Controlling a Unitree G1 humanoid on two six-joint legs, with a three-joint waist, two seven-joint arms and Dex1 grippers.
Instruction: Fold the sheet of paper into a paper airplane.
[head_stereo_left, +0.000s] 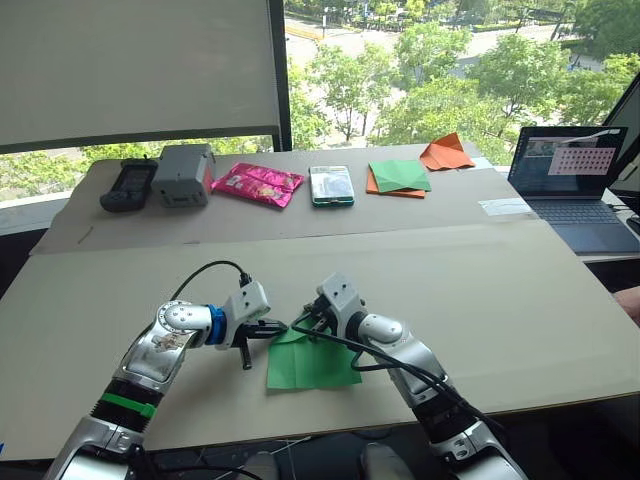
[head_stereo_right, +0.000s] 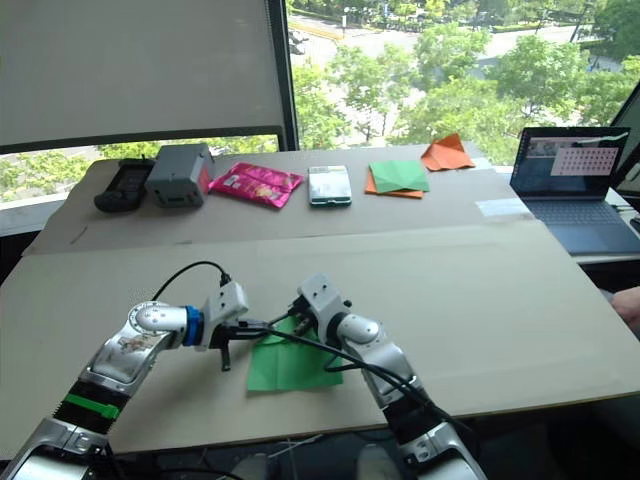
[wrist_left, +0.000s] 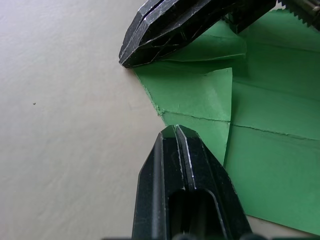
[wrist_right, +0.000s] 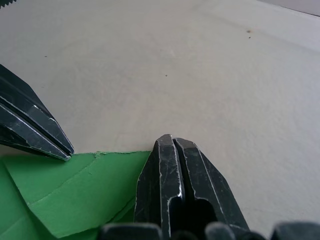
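The sheet of paper (head_stereo_left: 315, 365) is bright green and lies flat on the beige table near the front edge, with a small corner flap (wrist_left: 200, 95) folded over at its far left corner. My left gripper (head_stereo_left: 283, 327) is shut, and its tip (wrist_left: 175, 129) rests on that folded corner. My right gripper (head_stereo_left: 301, 322) is also shut, with its tip (wrist_right: 171, 137) down at the sheet's far edge, close to the left fingertips (wrist_right: 60, 147). Nothing is pinched between either pair of fingers.
Along the back of the table lie a black device (head_stereo_left: 128, 184), a grey box (head_stereo_left: 184, 173), a pink packet (head_stereo_left: 257, 183), a teal-edged flat box, a green sheet on orange paper (head_stereo_left: 398, 177) and a folded orange paper (head_stereo_left: 447, 152). A laptop (head_stereo_left: 575, 175) stands at the right.
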